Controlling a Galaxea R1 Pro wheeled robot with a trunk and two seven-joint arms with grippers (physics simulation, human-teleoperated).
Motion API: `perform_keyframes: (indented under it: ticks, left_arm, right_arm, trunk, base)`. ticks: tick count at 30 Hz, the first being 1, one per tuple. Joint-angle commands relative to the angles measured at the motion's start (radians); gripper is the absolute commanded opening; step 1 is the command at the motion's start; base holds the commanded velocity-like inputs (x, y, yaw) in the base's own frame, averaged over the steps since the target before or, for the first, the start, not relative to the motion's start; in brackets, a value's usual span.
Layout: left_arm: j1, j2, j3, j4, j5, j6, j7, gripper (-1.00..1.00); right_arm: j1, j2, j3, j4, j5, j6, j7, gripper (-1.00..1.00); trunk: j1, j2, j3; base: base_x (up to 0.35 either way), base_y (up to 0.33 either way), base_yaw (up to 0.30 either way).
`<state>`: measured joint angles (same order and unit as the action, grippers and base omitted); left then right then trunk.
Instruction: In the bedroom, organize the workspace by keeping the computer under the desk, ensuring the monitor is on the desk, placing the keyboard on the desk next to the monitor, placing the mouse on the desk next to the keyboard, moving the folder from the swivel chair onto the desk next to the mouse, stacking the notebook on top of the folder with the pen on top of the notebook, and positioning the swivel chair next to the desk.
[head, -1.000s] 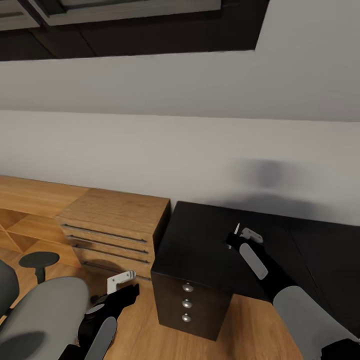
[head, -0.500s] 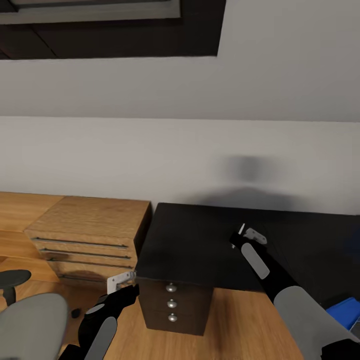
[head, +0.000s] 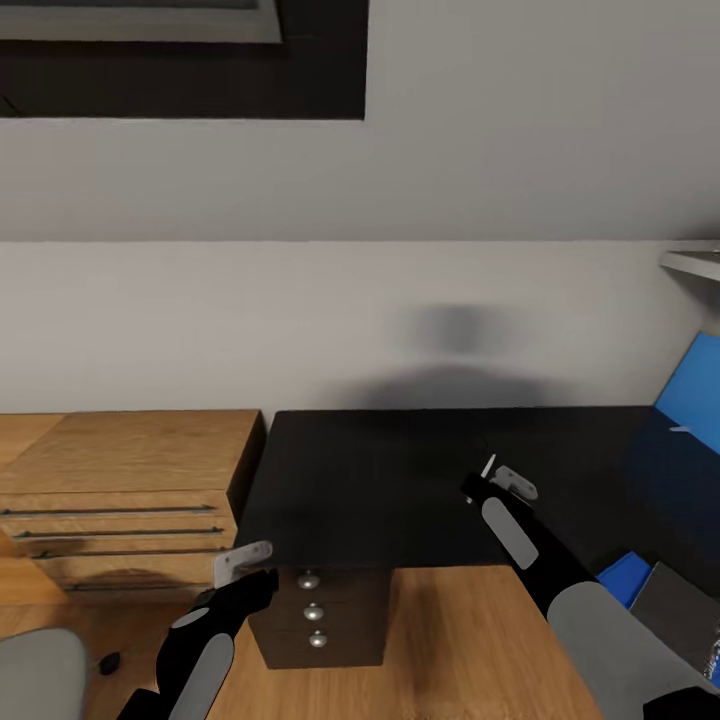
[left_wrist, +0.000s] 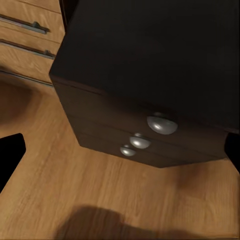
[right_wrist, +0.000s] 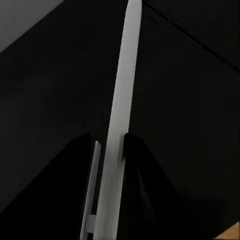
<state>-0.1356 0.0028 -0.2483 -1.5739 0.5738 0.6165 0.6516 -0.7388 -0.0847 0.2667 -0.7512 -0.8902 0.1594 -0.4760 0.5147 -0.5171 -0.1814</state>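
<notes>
Nearest, a corner of the grey chair (head: 35, 675) sat at the lower left edge on the wood floor. The left tool (head: 243, 562) hung just in front of the table's drawer unit (head: 318, 612); in its wrist view its fingers (left_wrist: 10, 160) stood apart with nothing between them. At the lower right edge, a corner of the folder (head: 625, 577) lay flat on the table (head: 400, 470), with the notebook (head: 675, 600) right against it. I could not tell whether the notebook sat on top of it or just beside it. Further in, the right tool (head: 497, 478) hovered over the bare black top, clamped on the pen (head: 487, 466). The pen was gripped near one end, and its long axis ran straight out along the fingers (right_wrist: 80, 165), pointing up and away toward the wall. The stack lay to the right of that tool and nearer the robot, so the right arm was plainly the closer one. My read is that the pen would need swinging right and back, then laying flat on the notebook. Beyond that, the blue back panel (head: 695, 390) rose at the far right. The wooden cabinet (head: 120, 480) stood left of the table against the wall.
</notes>
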Motion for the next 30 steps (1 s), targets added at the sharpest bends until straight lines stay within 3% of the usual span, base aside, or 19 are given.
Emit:
perform_keyframes:
  ticks: [1,30]
  left_arm:
    - [-0.001,0.0,-0.001,-0.001,0.009,0.002,0.01,1.0]
    - [-0.001,0.0,0.0,-0.001,0.012,0.002,0.01,1.0]
  right_arm:
    - [-0.001,-0.001,0.005,-0.001,-0.004,0.002,-0.007,-1.0]
    - [0.001,0.002,0.006,0.018,-0.004,-0.014,-0.007,-1.0]
  trunk:
    - [0.001,-0.002,-0.002]
    - [0.001,-0.002,-0.002]
  base:
    - [0.0,0.0,-0.285]
    - [0.0,0.0,-0.292]
